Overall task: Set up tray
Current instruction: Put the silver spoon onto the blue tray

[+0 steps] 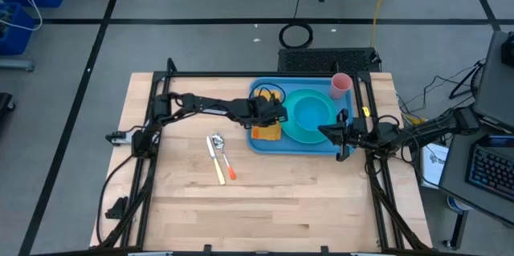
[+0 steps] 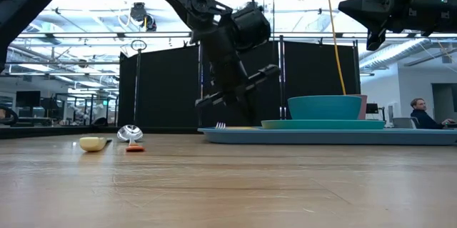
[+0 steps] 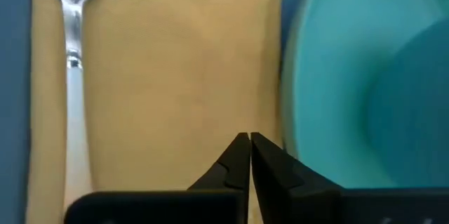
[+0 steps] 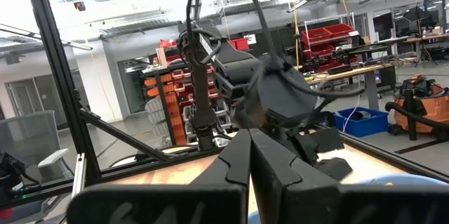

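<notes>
The tray (image 1: 265, 142) lies at the desk's (image 1: 265, 208) one o'clock. The left gripper (image 1: 277, 114), jaws closed and apparently empty, hovers over its napkin (image 1: 267, 131), probably just after laying the fork (image 3: 73, 48) there. The right gripper (image 1: 340, 133), jaws closed, waits at the tray's three o'clock edge.

High cam looks straight down on the whole surface (image 1: 265, 200). Low cam sits at surface level, facing across into the room. Left wrist cam is close above the tray (image 3: 14, 97); right wrist cam looks level across. High and low share the tray.
</notes>
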You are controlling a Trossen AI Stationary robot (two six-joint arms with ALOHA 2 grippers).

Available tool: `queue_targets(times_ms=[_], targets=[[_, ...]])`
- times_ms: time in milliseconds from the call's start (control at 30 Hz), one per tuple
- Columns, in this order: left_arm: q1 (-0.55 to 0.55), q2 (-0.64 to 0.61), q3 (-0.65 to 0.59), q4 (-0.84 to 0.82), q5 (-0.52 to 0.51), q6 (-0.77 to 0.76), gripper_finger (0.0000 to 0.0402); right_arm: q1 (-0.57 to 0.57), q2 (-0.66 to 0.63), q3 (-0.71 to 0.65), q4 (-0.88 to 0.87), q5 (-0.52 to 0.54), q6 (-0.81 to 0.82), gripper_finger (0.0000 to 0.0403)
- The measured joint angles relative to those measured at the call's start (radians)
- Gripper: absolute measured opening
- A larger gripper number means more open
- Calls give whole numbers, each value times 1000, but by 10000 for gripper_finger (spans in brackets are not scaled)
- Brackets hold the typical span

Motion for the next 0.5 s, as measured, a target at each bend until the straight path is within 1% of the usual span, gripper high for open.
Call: queue_targets(times_ms=[67, 200, 300, 367, 433, 500], targets=[[-7, -14, 0, 6, -18, 9, 18, 0, 0, 0, 0, 0, 0, 0], [-25, -63, 0, 7, -108, 18, 5, 0, 0, 0, -1, 0, 0, 0], [-41, -113, 0, -76, -150, -44, 8, 0, 0, 0, -2, 0, 0, 0], [-52, -138, 1, -133, -151, -94, 12, 0, 0, 0, 0, 0, 0, 0], [-61, -163, 1, -227, -144, -166, 13, 0, 0, 0, 0, 0, 0, 0], [-73, -179, 1, -308, -136, -227, 7, 0, 0, 0, 0, 0, 0, 0]])
